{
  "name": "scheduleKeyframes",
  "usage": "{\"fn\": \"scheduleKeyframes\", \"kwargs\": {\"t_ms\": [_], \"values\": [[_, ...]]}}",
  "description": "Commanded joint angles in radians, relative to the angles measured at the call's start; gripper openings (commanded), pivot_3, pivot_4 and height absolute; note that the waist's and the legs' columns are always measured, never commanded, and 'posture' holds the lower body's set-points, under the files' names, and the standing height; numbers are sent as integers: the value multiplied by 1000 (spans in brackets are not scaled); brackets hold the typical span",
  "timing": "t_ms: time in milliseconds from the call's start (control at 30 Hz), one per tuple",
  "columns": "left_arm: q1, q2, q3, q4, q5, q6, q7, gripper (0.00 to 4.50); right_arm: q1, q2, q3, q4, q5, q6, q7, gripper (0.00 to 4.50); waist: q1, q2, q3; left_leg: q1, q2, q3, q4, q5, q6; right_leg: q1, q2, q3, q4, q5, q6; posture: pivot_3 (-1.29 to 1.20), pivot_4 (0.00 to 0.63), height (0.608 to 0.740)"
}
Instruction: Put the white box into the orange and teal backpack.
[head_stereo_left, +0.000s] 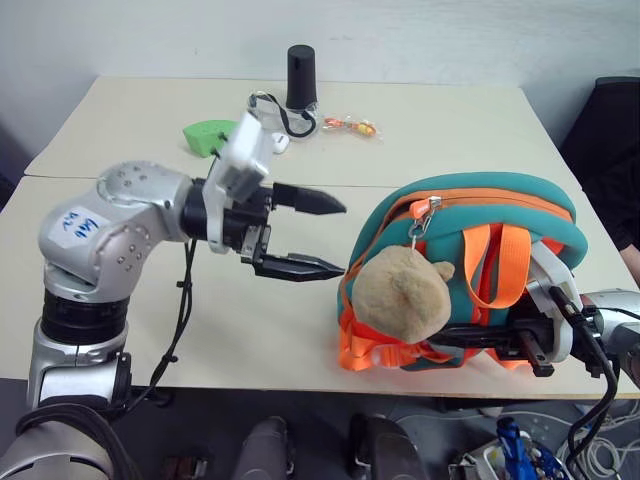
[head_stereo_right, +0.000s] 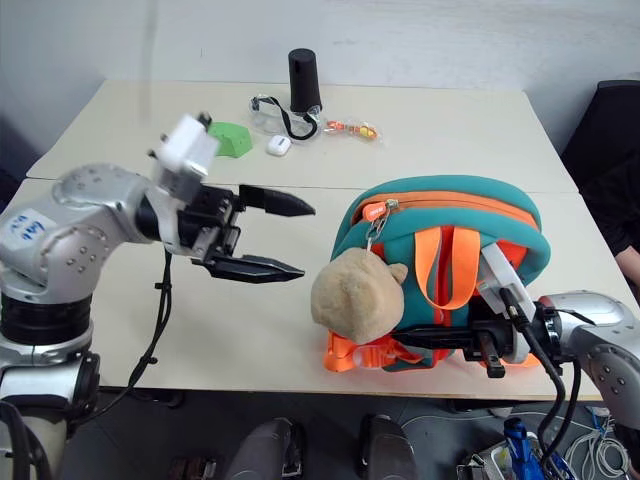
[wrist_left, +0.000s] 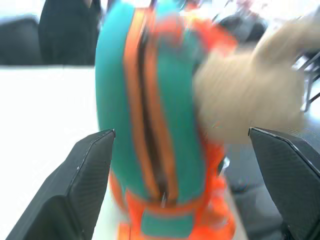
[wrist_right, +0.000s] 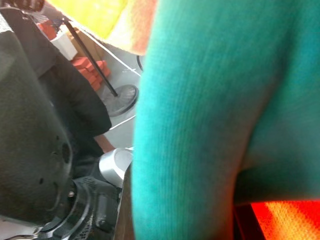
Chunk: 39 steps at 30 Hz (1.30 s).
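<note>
Left gripper (head_stereo_left: 318, 236), frame centre, jaws spread wide and empty, just beside the backpack (head_stereo_left: 470, 215); right gripper (head_stereo_left: 478, 342), lower right, closed on the fabric of the backpack's near side; backpack on the table (head_stereo_left: 130, 120), zip shut.

Walls: a plain white wall (head_stereo_left: 400, 35) is running behind the tables.
Furniture: two beige tables are standing pushed together, the far table (head_stereo_left: 450, 125) meeting the near table (head_stereo_left: 250, 330) along a dark seam.
Seating: a black chair (head_stereo_left: 610, 150) is standing at the tables' right edge.
Floor: a dark grey floor (head_stereo_left: 220, 430) is showing below the near table, with loose cables (head_stereo_left: 590, 455) lying at the right.
</note>
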Motion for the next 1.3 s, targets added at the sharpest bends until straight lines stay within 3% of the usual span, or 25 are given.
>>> {"fn": "scheduleKeyframes", "kwargs": {"t_ms": [33, 333, 500, 600, 867, 1067, 1300], "values": [[-23, -6, -31, -82, -63, 13, -31, 4486, -15, 11, 19, 2, -6, 3, -16, 0, -2, 0, 0, 0, 0, 0, 0, 0, 0, 0, 0, 0, 0, 0, 0, 0, 150, 740], [-67, -39, -158, -46, -11, -36, -86, 4486, -37, 12, 12, 6, 23, 26, -40, 0, -3, 0, 0, 1, 0, 1, 0, 1, -1, 0, 4, 1, 1, 0, 0, 0, 150, 740], [-63, -63, -264, -20, 114, -112, -74, 4486, -48, 18, 4, 3, 46, 44, -62, 0, 0, 0, 0, 1, 0, 1, 0, 1, 0, 0, 4, 1, 1, 0, 0, 0, 150, 740], [-64, -74, -269, -4, 144, -122, -57, 3967, -49, 19, 0, 1, 56, 52, -66, 0, -1, 0, 0, 1, 0, 1, 0, 1, 0, 0, 3, 1, 1, 0, 0, 0, 150, 740], [-74, -68, -228, 12, 125, -109, -71, 1597, -34, 17, -9, -6, 70, 50, -65, 0, -1, 0, 0, 1, 0, 1, 0, 1, 0, 0, 2, 1, 1, 0, 0, 0, 150, 740], [-90, -67, -190, 34, 113, -114, -78, 139, -18, 11, -26, -12, 84, 50, -60, 0, 0, 0, 0, 1, 0, 1, 0, 1, 0, 0, 2, 0, 1, 0, 0, 0, 150, 740], [-175, -7, -66, 190, 90, -128, -126, 49, 12, 14, -63, -11, 88, 40, -66, 0, -2, 0, 0, 0, 0, 1, 0, 1, 0, -1, 3, 0, 1, 0, 0, 0, 150, 740]]}}
